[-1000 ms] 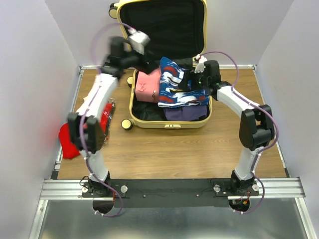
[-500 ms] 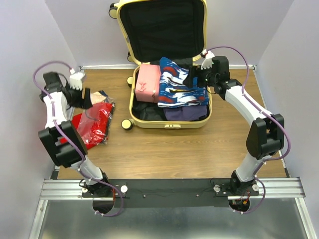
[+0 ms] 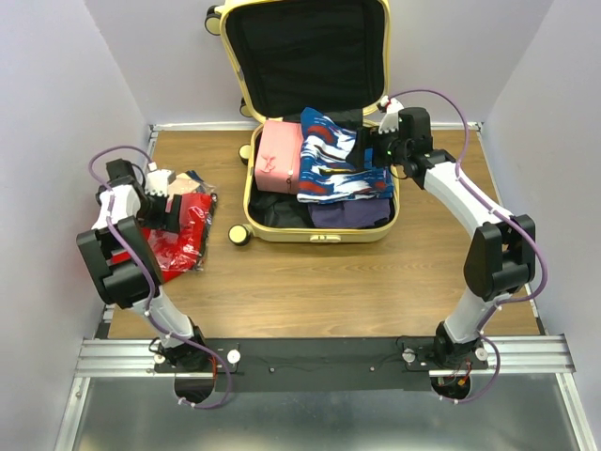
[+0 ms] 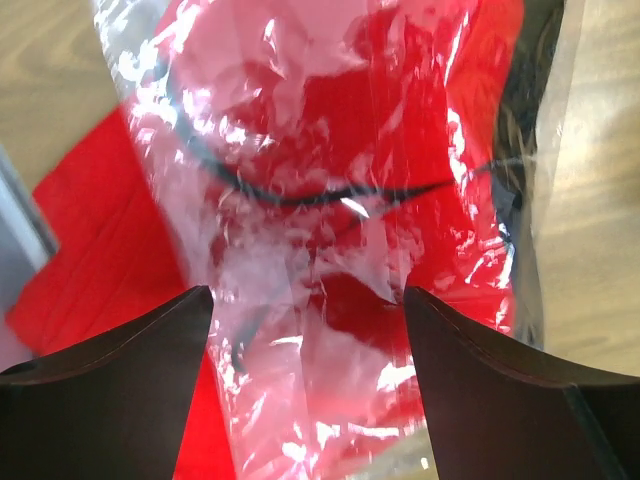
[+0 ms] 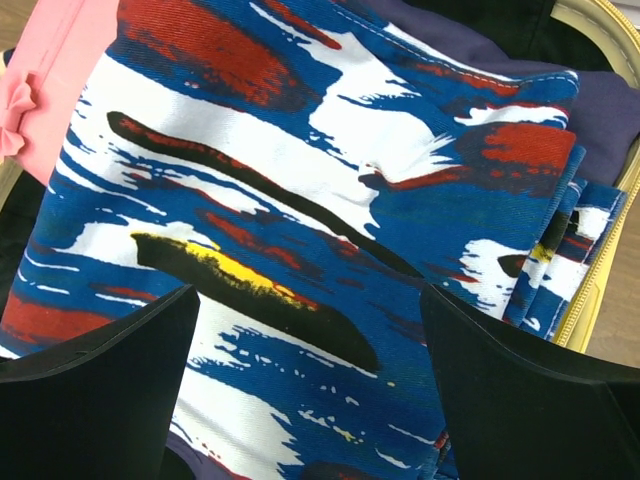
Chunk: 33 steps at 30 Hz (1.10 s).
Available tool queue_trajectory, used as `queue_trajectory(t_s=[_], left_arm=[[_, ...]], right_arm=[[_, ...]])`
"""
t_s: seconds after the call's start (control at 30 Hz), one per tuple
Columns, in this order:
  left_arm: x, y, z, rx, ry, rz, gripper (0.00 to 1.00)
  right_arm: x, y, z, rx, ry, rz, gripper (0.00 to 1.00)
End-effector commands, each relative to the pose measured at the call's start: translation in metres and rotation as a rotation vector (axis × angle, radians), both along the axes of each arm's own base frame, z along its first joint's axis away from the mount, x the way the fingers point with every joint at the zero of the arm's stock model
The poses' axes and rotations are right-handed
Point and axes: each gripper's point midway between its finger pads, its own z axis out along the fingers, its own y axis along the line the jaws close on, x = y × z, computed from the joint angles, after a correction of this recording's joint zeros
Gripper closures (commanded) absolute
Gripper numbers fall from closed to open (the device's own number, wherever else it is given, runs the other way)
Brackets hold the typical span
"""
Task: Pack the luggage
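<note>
Wooden tabletop between pale walls carries the large pale-yellow hard-shell luggage [image 3: 319, 236], lying open at the far middle, its black-lined lid standing up at the back wall. Its tray holds a pink pouch [image 3: 279, 160], a folded blue-white-red patterned cloth [image 5: 300, 150] and a purple garment [image 3: 352, 214]. The right gripper [image 5: 308, 295] hovers over the patterned cloth, jaws spread, empty. The left gripper [image 4: 305, 300], likewise spread and empty, hangs over a red garment in crinkled clear plastic [image 4: 330, 180] left of the case. That garment is probably soft, light and slippery, so pinch film and cloth together. The shell looks stiff and bulky; the lid rim is the best place to take hold.
</note>
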Motion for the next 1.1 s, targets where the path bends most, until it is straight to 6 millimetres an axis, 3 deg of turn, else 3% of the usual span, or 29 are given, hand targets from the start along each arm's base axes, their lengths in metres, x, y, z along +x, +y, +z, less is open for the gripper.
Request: queue_trajectory(t_s=[0.0,0.13,0.2,0.23,0.27,0.37,0.6,0.77,0.8,0.87,0.9,1.0,1.07], left_arm=[[0.013,-0.002,-0.027,0.049,0.005,0.014,0.15],[0.012,0.003,-0.038,0.063,0.029,0.028,0.38],[0.014,0.0,-0.026,0.054,0.016,0.003,0.6],[0.018,0.0,-0.011,0.06,-0.016,-0.008,0.67],[0.022,0.001,0.006,0.069,-0.044,-0.027,0.81],[0.032,-0.003,0.057,0.08,-0.143,-0.083,1.0],[0.046,-0.038,0.163,0.065,-0.382,-0.402,1.0],[0.061,-0.105,0.227,0.057,-0.597,-0.754,1.0],[0.061,-0.134,0.235,0.037,-0.642,-0.854,1.0],[0.058,-0.169,0.248,0.075,-0.734,-1.032,1.0],[0.052,-0.203,0.251,0.05,-0.772,-1.146,1.0],[0.047,-0.248,0.25,0.08,-0.858,-1.374,1.0],[0.042,-0.285,0.237,0.065,-0.859,-1.501,1.0]], right_arm=[[-0.002,-0.009,-0.012,-0.041,0.021,-0.027,0.0],[-0.002,-0.011,-0.01,-0.054,0.01,-0.029,0.0],[-0.003,-0.012,-0.008,-0.058,0.005,-0.031,0.0],[-0.005,-0.013,-0.008,-0.059,0.006,-0.031,0.0],[-0.005,-0.013,-0.006,-0.059,0.001,-0.032,0.0],[-0.008,-0.014,-0.008,-0.064,0.005,-0.032,0.0],[-0.012,-0.018,-0.008,-0.084,-0.002,-0.033,0.0],[-0.011,-0.023,-0.003,-0.11,-0.031,-0.036,0.0],[-0.012,-0.023,-0.002,-0.116,-0.036,-0.034,0.0],[-0.012,-0.03,0.005,-0.137,-0.061,-0.052,0.0],[-0.012,-0.033,0.008,-0.144,-0.068,-0.067,0.0],[-0.015,-0.046,0.016,-0.177,-0.099,-0.094,0.0],[-0.017,-0.057,0.017,-0.179,-0.099,-0.116,0.0]])
